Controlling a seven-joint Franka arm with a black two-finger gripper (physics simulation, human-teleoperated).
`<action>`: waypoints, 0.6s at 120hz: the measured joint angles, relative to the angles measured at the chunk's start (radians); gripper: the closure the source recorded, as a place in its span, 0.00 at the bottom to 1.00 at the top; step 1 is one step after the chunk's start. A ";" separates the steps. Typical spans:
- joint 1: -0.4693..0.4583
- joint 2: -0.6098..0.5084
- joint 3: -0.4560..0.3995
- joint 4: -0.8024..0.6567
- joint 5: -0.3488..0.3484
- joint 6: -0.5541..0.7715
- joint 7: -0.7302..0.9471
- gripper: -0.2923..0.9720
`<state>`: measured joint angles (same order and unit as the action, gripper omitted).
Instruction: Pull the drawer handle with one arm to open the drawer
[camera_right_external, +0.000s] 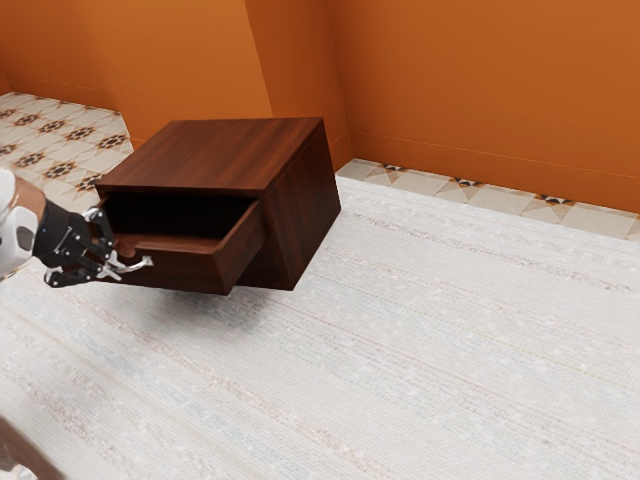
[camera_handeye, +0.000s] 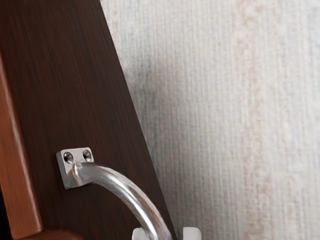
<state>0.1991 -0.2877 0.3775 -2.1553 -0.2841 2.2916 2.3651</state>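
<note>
Drawer (camera_right_external: 215, 250) standing partway out of dark wooden cabinet (camera_right_external: 230, 150) on pale textured surface (camera_right_external: 420, 330), black gripper (camera_right_external: 112, 262) at exterior view's left, white fingertips (camera_handeye: 191, 233) pinching curved metal handle (camera_handeye: 120, 187) from both sides, orange walls (camera_right_external: 480, 70) behind

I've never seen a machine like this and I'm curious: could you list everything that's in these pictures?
cabinet: one, dark brown wood, on the pale surface, toward the exterior view's left.
drawer: one, same dark wood, pulled partly out of the cabinet.
handle: one, silver metal, curved, screwed to the drawer's front.
pale surface: one, whitish with faint streaks, under the cabinet.
tiled floor: one, cream with dark patterns, along the walls.
walls: at least two, orange, behind the cabinet.
arm: one, white and black, at the exterior view's left edge.
tool: one, black, at the handle.
</note>
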 joint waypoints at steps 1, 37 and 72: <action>-0.003 -0.003 0.003 -0.002 0.001 0.000 0.001 0.85; -0.033 -0.073 0.037 -0.066 0.032 0.008 0.026 0.85; -0.034 -0.123 0.045 -0.107 0.049 0.009 0.041 0.85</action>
<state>0.1646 -0.4111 0.4226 -2.2618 -0.2347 2.3007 2.4061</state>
